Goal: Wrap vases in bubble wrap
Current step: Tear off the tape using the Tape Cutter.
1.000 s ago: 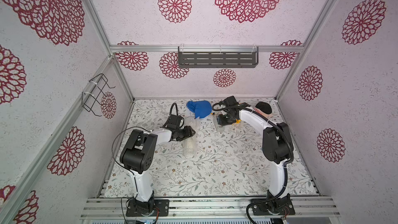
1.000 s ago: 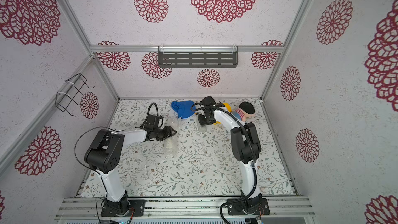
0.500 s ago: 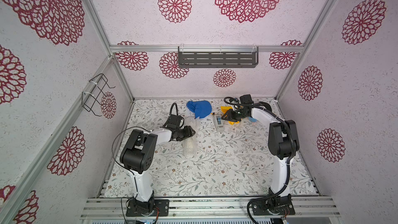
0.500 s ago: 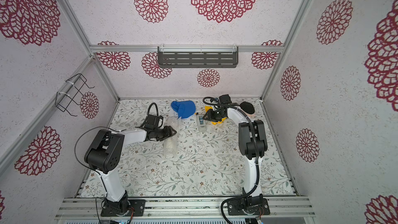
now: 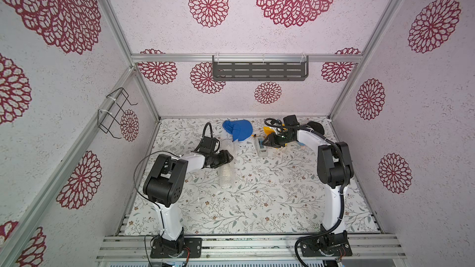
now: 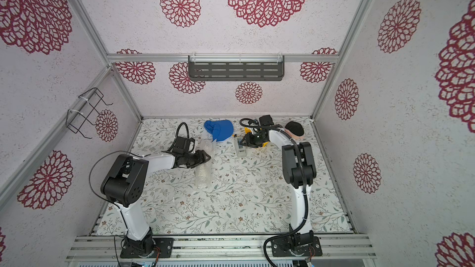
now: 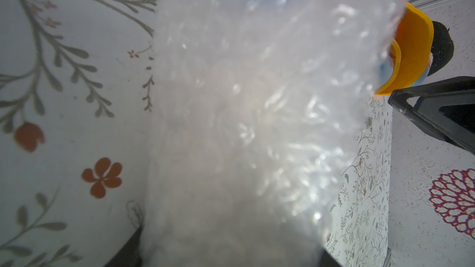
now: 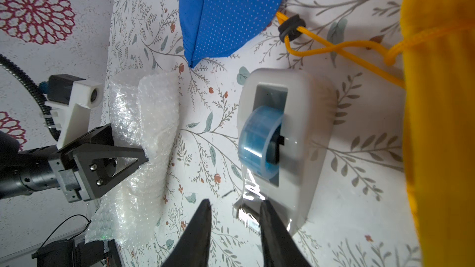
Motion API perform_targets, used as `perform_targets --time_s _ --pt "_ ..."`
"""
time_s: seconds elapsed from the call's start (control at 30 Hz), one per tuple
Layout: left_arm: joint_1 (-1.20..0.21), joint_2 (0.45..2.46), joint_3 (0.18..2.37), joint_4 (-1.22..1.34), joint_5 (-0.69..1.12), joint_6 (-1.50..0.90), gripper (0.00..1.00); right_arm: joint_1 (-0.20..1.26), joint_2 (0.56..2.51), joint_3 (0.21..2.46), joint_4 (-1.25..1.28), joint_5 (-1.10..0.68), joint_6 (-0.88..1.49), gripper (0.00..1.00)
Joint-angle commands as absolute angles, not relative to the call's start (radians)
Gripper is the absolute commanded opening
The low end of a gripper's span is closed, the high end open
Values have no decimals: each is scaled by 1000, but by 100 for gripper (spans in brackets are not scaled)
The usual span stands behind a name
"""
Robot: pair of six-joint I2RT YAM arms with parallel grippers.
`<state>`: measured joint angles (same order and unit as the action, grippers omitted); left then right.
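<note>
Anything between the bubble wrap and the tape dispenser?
No: only bare floral table between the bubble wrap and the tape dispenser, clearest in the right wrist view. The blue cloth ends short of that stretch.

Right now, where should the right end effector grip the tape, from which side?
Pinch the loose clear strip between blue roll and toothed cutter, coming from the dispenser's cutter end: it hangs free there, facing the open right end effector.
</note>
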<state>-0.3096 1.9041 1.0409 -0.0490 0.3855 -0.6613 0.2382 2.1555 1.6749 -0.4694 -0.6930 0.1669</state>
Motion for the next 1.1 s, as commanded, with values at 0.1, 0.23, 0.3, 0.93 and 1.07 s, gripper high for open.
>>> perform_targets --time_s 0.1,0.23,0.3,0.93,1.07 --pt "-311 1911 1064 -45 400 -639 12 239 2172 1670 -482 -698 129 34" --pt "-312 1912 1065 -46 400 -638 12 241 2179 1673 -489 -689 120 32" --pt "-312 1913 1065 -46 401 -639 12 241 2181 1672 -492 -690 118 32" --pt "-313 1913 1068 -49 403 -637 12 256 2218 1702 -517 -680 105 34" --pt "-312 1914 1068 -51 405 -638 12 259 2223 1704 -517 -685 105 35"
